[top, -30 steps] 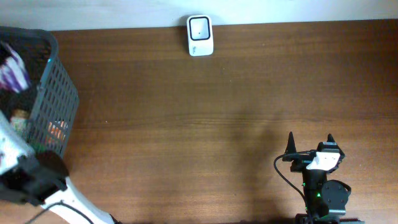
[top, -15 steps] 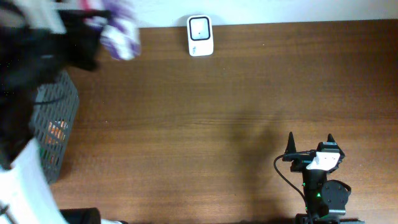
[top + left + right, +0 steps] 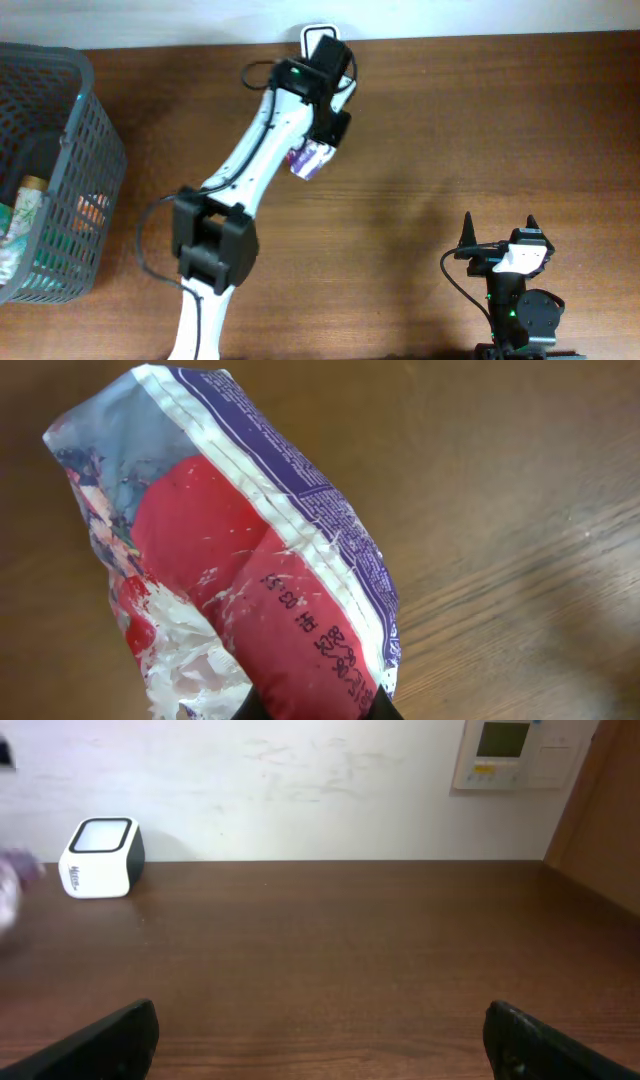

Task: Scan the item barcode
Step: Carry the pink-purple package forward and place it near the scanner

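The item is a crinkled snack bag, purple, red and white, with a printed date code on its red face. My left gripper is shut on the bag's lower end and holds it above the table. From overhead the bag hangs just in front of the white barcode scanner at the table's far edge, and the left gripper partly covers the scanner. In the right wrist view the scanner stands at the far left. My right gripper rests open and empty near the front right.
A grey mesh basket with several packaged goods stands at the table's left edge. A white wall runs behind the scanner. Brown wooden tabletop lies between the two arms.
My left arm has swung out of the basket and across to the right with the bag, which now hangs in front of the scanner. The right arm has not moved.
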Robot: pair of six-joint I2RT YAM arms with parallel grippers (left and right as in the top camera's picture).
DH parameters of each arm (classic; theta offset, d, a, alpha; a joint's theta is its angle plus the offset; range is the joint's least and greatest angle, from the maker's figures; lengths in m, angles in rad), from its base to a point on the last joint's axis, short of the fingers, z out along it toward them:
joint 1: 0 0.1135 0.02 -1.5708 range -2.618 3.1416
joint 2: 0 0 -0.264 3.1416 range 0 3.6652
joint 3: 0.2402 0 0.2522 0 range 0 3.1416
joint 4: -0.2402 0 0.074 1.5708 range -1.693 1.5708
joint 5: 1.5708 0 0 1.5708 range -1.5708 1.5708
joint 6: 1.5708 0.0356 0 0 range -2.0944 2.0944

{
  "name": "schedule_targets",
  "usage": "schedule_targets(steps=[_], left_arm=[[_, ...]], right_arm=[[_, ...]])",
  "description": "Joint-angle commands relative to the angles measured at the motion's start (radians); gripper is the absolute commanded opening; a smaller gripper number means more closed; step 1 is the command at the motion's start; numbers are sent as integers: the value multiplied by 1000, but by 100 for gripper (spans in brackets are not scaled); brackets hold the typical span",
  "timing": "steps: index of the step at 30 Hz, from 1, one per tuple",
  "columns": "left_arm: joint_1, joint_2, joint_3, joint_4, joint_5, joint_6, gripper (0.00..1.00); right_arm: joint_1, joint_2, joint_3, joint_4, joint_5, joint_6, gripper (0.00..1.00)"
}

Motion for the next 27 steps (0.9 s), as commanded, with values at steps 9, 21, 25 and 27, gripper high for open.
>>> schedule_targets(steps=[9,21,25,27], left_arm=[[97,46,869,-410,200,0,99],[854,-372,877,-504,193,1,99],[1035,-383,571,-466,36,0,100],[1128,-383,396,-375,36,0,94]], right_arm=[[6,-6,-9,-2,2,7,98],[6,-6,-9,-2,2,7,99],[6,-6,-9,-2,2,8,99],[6,-6,-9,-2,2,7,98]])
